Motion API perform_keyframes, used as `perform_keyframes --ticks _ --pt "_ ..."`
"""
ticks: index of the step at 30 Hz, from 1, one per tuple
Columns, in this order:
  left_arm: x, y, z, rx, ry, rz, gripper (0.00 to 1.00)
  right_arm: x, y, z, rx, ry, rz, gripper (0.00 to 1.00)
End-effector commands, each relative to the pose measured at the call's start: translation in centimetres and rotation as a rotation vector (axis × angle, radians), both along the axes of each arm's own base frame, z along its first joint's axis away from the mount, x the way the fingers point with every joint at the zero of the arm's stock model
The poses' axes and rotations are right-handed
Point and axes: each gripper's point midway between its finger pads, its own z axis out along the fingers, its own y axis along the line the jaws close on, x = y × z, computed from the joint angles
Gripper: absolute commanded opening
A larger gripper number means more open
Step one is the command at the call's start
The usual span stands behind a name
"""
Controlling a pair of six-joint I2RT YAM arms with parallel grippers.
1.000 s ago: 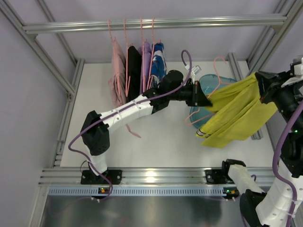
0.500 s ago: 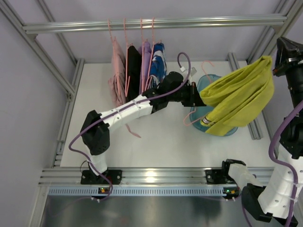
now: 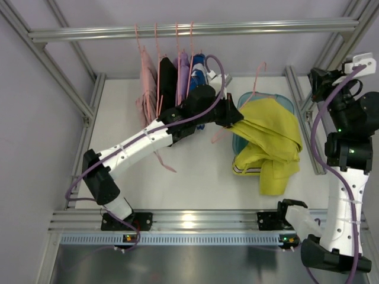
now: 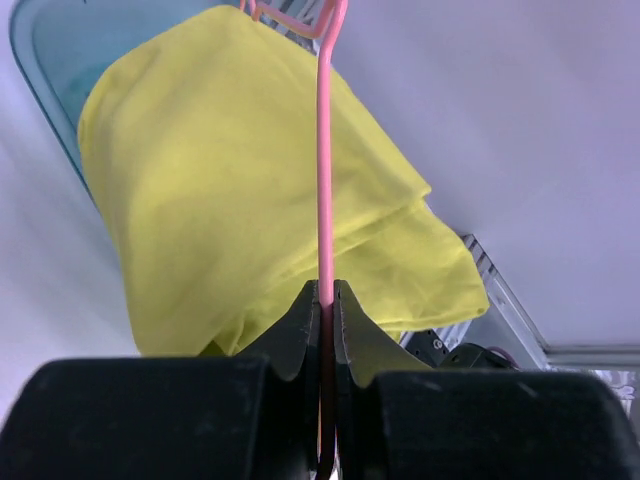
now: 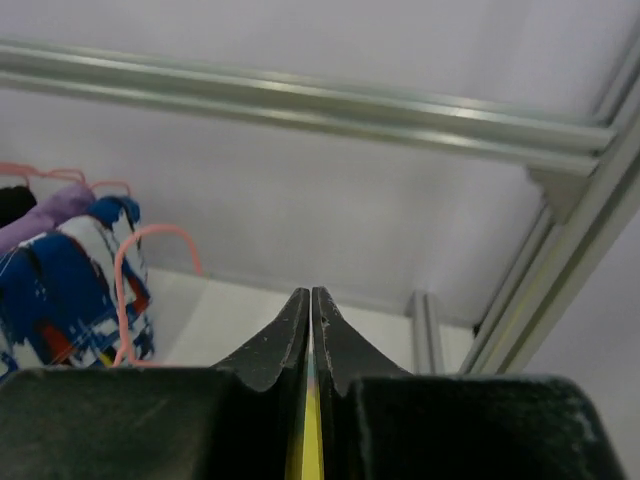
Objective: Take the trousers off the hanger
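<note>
- Hanger, a thin pink wire, is pinched tight between the two fingers of my left gripper. It is out over the middle of the table.
- Yellow trousers hang over a blue tub, right by the wire. They are still on it.
- My right gripper is squeezed closed, finger on finger. It is up high on the right side, apart from the trousers.
- More clothes hang on pink wires from the rail at the back left.
</note>
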Motion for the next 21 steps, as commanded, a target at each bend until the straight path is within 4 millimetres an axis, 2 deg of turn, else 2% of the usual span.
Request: perform_keyframes --ticks 1,2,3,5,6,9,10,13,17,21 --pt "0.8 1.2 9.3 -0.138 -0.260 0.040 0.00 -0.3 2.4 -3.1 -0.027 0.069 0.136 0.13" --pt "0.8 1.1 9.6 -0.138 -0.272 0.034 0.00 -0.4 2.6 -4.0 -0.027 0.103 0.148 0.22" --pt "0.9 1.0 9.6 -0.134 -0.280 0.029 0.00 -0.6 2.7 -4.8 -0.022 0.132 0.151 0.40" --pt "0.8 0.5 9.5 -0.122 -0.305 -0.006 0.00 -1.4 2.9 -7.1 -0.009 0.218 0.162 0.56" --pt "0.8 0.4 9.4 -0.116 -0.312 -0.009 0.00 -2.0 3.0 -7.5 -0.011 0.232 0.171 0.72" --pt "0.9 0.4 9.1 -0.099 -0.328 -0.016 0.00 -3.8 4.7 -10.2 -0.003 0.332 0.280 0.99" --pt "0.9 0.4 9.0 -0.097 -0.331 -0.013 0.00 -4.7 6.1 -11.1 -0.003 0.363 0.376 0.99" --pt "1.2 0.5 9.7 -0.104 -0.354 -0.001 0.00 -6.2 7.9 -13.8 -0.023 0.445 0.514 0.99" --pt "1.3 0.3 10.7 -0.122 -0.366 0.002 0.00 -6.8 8.3 -17.0 -0.132 0.477 0.597 0.99" --pt "0.9 0.0 11.0 -0.147 -0.343 -0.020 0.00 -7.7 8.1 -22.0 -0.268 0.557 0.672 0.99"
